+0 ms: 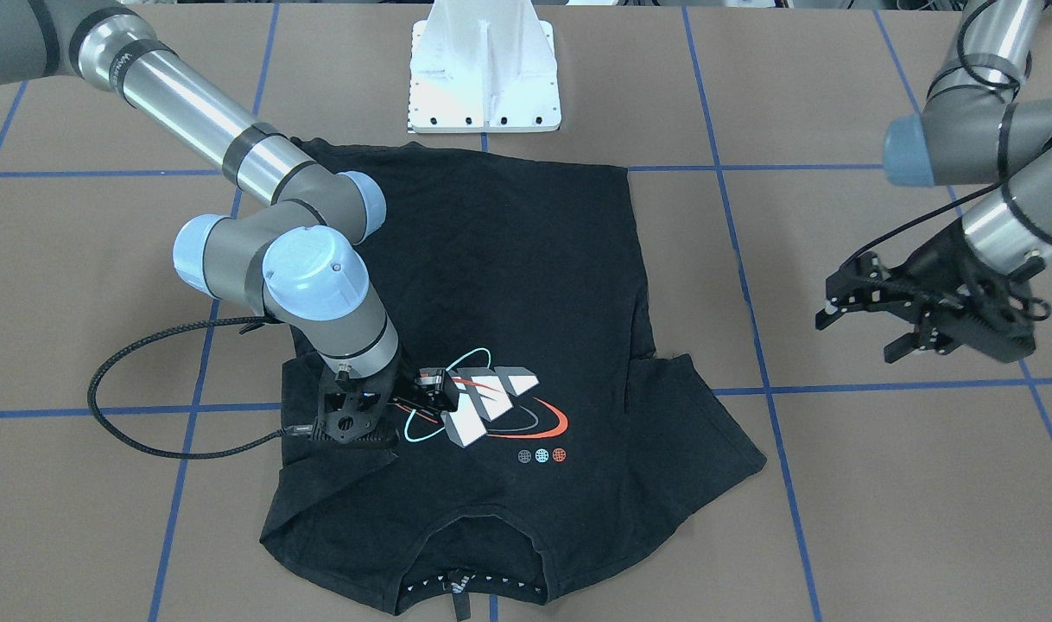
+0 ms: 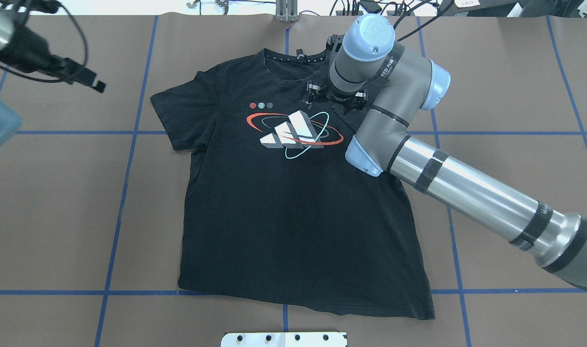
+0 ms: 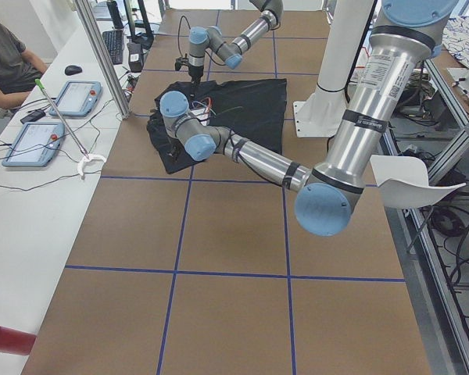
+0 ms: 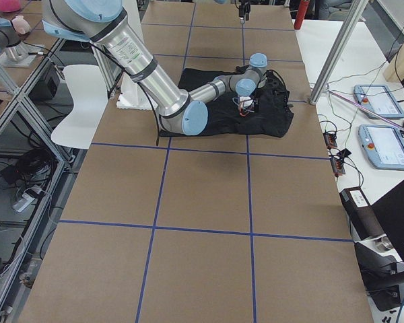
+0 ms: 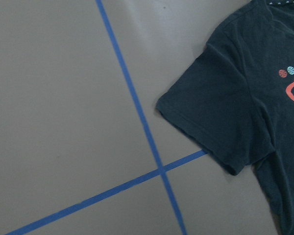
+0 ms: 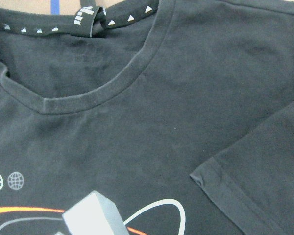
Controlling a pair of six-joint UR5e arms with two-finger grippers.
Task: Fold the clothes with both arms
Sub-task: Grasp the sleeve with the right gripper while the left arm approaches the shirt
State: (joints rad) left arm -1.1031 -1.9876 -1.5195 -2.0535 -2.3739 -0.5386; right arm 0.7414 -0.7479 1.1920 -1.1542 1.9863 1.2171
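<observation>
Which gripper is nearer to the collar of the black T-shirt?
Right. The right gripper is over the T-shirt, beside its collar; the left gripper is off the cloth, beyond the opposite sleeve.

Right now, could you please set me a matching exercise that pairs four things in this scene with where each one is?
Things:
1. left gripper
2. right gripper
3. logo print
4. white base stand

Places:
A. on the chest of the T-shirt, facing up
B. over the T-shirt, near its collar
C. on the robot's side of the T-shirt
D. over bare table, off the T-shirt

Pairs: 1-D, 2-B, 3-A, 4-C.
</observation>
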